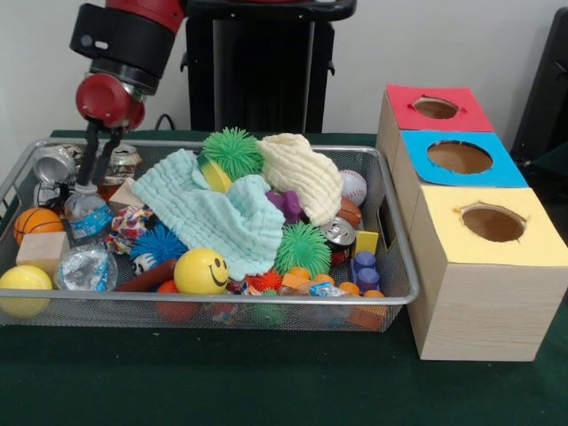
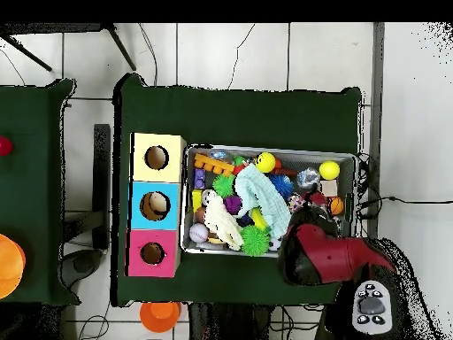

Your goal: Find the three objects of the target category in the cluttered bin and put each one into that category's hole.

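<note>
Apparently mid-pick: gripper (image 1: 95, 169) spread and poised over the water bottle (image 1: 87, 216) directly beneath, bin wall (image 1: 18, 182) close on the left, crushed cans (image 1: 55, 163) crowding either side, so needing a straight descent and pinch, then a lift rightward over clutter toward three box holes (image 1: 461, 157).

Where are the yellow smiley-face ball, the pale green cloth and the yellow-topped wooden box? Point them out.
Yellow smiley-face ball (image 1: 201, 271), front view, on its face.
Pale green cloth (image 1: 213, 213), front view, mid-fold.
Yellow-topped wooden box (image 1: 524, 248), front view, on its yellow top beside the hole.
</note>
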Motion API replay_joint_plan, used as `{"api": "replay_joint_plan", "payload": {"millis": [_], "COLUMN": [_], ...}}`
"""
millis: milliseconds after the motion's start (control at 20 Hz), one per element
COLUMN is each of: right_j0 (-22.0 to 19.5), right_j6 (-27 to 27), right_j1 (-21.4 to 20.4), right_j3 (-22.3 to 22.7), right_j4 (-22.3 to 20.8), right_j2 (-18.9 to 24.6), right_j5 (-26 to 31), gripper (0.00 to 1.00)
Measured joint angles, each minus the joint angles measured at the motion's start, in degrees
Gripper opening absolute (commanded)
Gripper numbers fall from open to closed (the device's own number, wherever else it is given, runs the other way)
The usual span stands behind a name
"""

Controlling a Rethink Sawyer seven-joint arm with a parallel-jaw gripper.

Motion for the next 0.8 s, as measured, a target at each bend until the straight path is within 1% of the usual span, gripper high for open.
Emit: {"api": "replay_joint_plan", "payload": {"millis": [250,400,600,700,750,800], "right_j0": [-0.2,-0.5,-4.1,-6.3,-7.8,-8.3], "right_j6": [0.0,0.0,0.0,0.0,0.0,0.0], "right_j1": [0.3,0.5,0.5,0.6,1.0,1.2], "right_j3": [0.0,0.0,0.3,0.3,0.3,0.3], "right_j4": [-1.5,-1.9,-2.8,-2.9,-3.0,-3.0], "right_j2": [-1.3,-1.3,1.0,2.3,3.1,3.2], "right_j5": [5.4,6.7,9.9,12.1,14.4,15.3], "gripper": [1.0,1.0,1.0,1.0,1.0,1.0]}}
